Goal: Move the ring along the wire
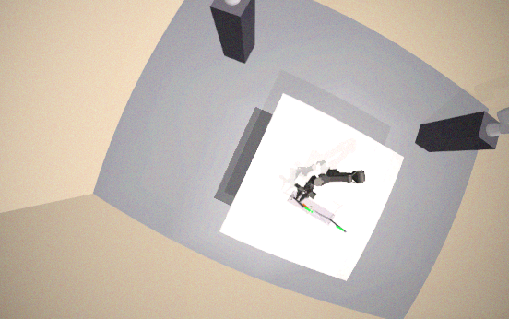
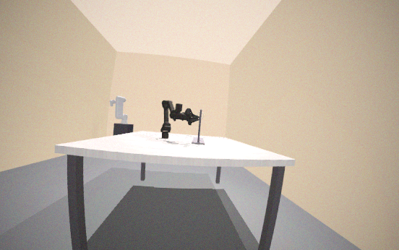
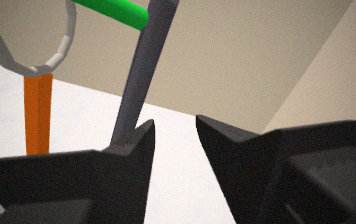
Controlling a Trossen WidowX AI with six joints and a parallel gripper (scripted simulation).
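Note:
The orange handle (image 1: 304,206) (image 3: 38,115) hangs below the grey ring (image 3: 65,46), left of my left finger in the wrist view; the finger hides its lower end. The ring hangs at the near green part (image 1: 308,209) (image 3: 112,10); its top is out of the wrist view. The near post (image 3: 142,70) (image 2: 199,126) rises behind my left fingertip. My gripper (image 3: 175,122) (image 2: 198,118) is partly open, with nothing between the fingers. Whether a finger touches the post cannot be told. The far green part (image 1: 340,228) lies beyond the thin grey wire (image 1: 321,215).
The posts stand on a pale base (image 1: 318,206) (image 2: 198,142) on the white table (image 1: 277,230) (image 2: 108,146). The far post (image 1: 333,222) is near the far green part. Dark pedestals (image 1: 235,34) (image 1: 454,132) stand away from the table.

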